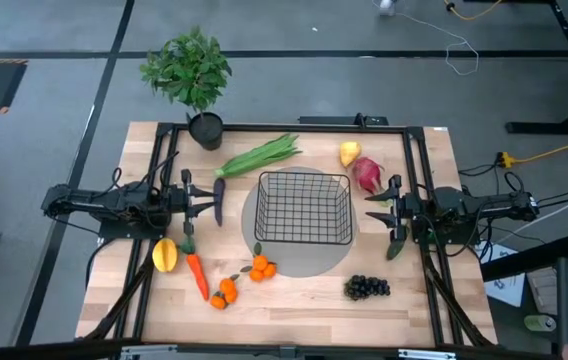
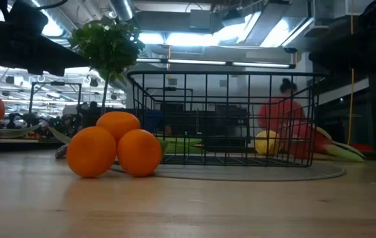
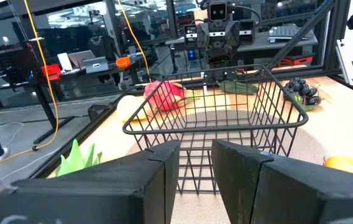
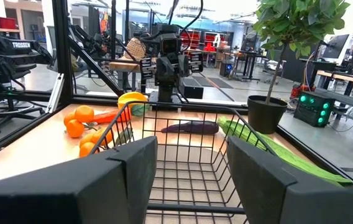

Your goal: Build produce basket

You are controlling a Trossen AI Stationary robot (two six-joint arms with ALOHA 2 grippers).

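The black wire basket (image 1: pixel 302 208) stands empty on a grey round mat in the table's middle. Produce lies around it: the green stalk bundle (image 1: pixel 259 155), a yellow fruit (image 1: pixel 350 153) and the pink dragon fruit (image 1: pixel 366 174) on the far side, and dark grapes (image 1: pixel 366 288), tangerines (image 1: pixel 262 267), the carrot (image 1: pixel 197 275) and another yellow fruit (image 1: pixel 165 255) on the near side. My left gripper (image 1: pixel 207 205) hovers open left of the basket (image 3: pixel 226 118). My right gripper (image 1: pixel 376 210) hovers open right of the basket (image 4: pixel 183 137). Neither holds anything.
A dark eggplant (image 1: pixel 219 200) lies just beyond my left fingertips. A leafy potted plant (image 1: pixel 204 125) stands at the far-left corner. A green piece (image 1: pixel 396 245) lies beside my right gripper. More tangerines (image 1: pixel 224 291) sit near the carrot. Bare wood shows along the near edge.
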